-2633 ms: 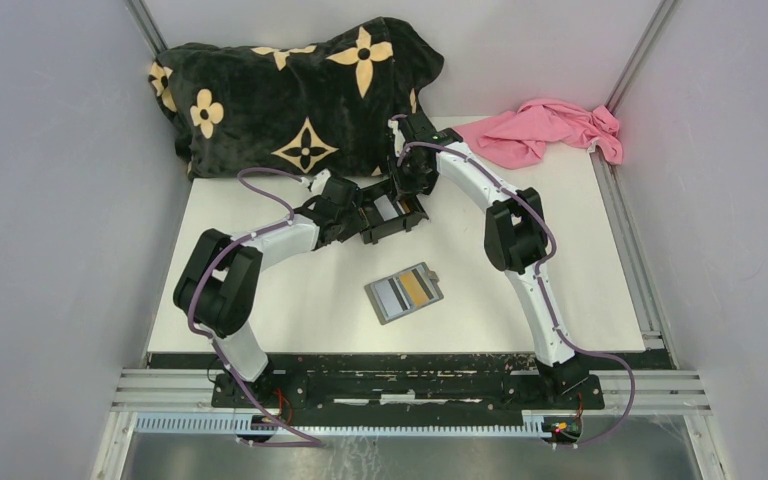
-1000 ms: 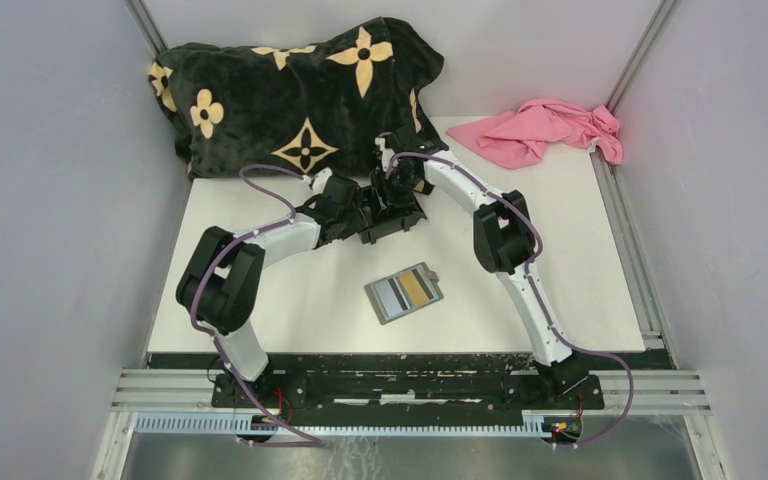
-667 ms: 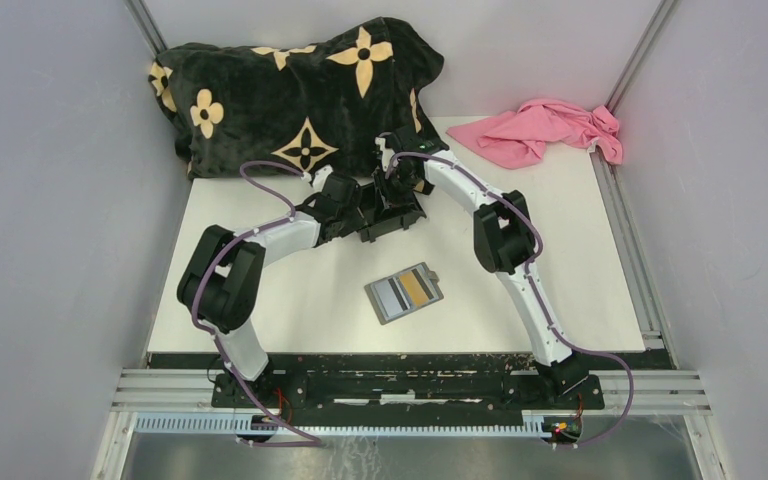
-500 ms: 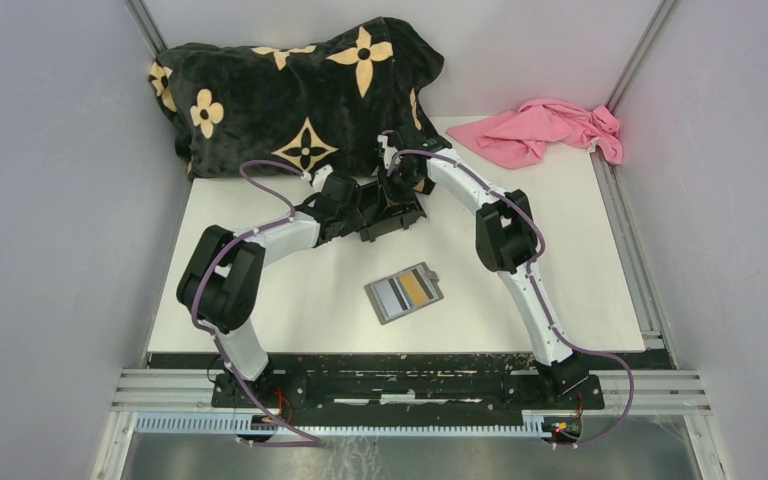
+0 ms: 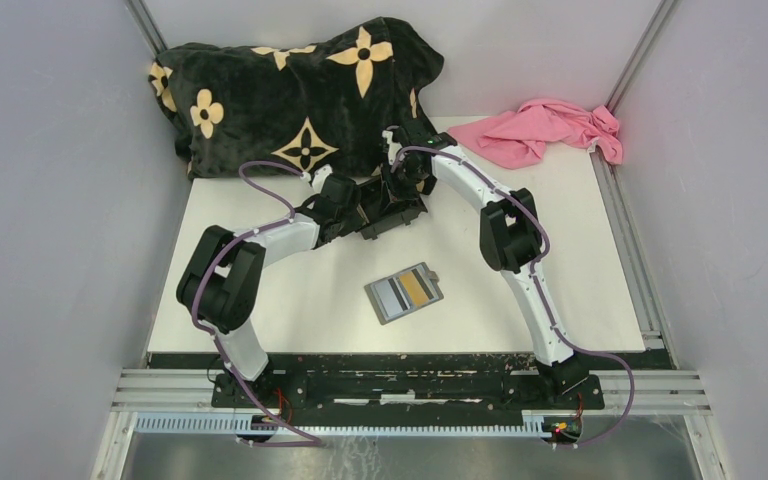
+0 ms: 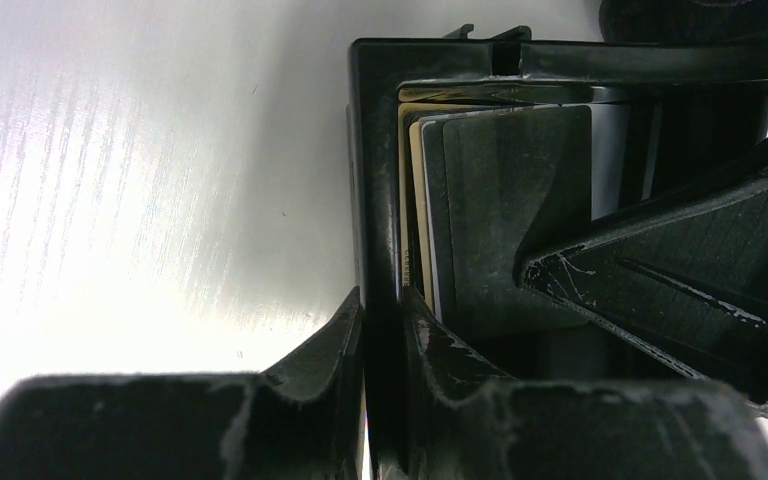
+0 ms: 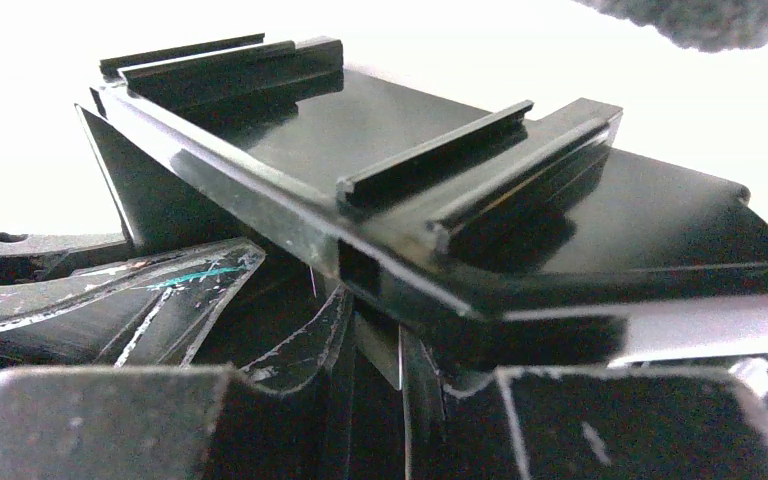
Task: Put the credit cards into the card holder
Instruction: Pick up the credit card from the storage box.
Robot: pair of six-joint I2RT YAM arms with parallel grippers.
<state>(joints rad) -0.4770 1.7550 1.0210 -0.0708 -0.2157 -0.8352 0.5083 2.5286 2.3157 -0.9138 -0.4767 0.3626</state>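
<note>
Clamps the left hand (image 6: 381,312) on a side wall of the black plastic box (image 6: 370,150): one finger outside, over the white desk (image 6: 110,180), the other inside, both pressed to that wall. Sees the box at the far middle of the desk, just in front of the black blanket with tan flowers (image 5: 290,90), both arms meeting over it. Finds several credit cards (image 6: 480,260) stacked inside the box against the clamped wall: a tan card (image 6: 412,220) nearest the wall, a thin pale one next, a black card (image 6: 505,170) facing the camera, a grey-white card (image 6: 610,150) showing past its edge. Reaches into the box from the opposite side with the right hand (image 7: 380,345), one of its fingers (image 6: 680,230) over the black card. Shows, from the right wrist camera, that hand's fingers close together with a thin dark edge between them, under glossy black plastic; cannot tell whether anything is pinched there. Sees the card holder (image 5: 374,297) lying open and flat near the middle of the desk, well apart from the box and from both hands, with a silvery card (image 5: 392,296) and a gold card (image 5: 415,289) side by side in it. Notes a crumpled pink cloth (image 5: 545,130) at the far right corner of the desk
</note>
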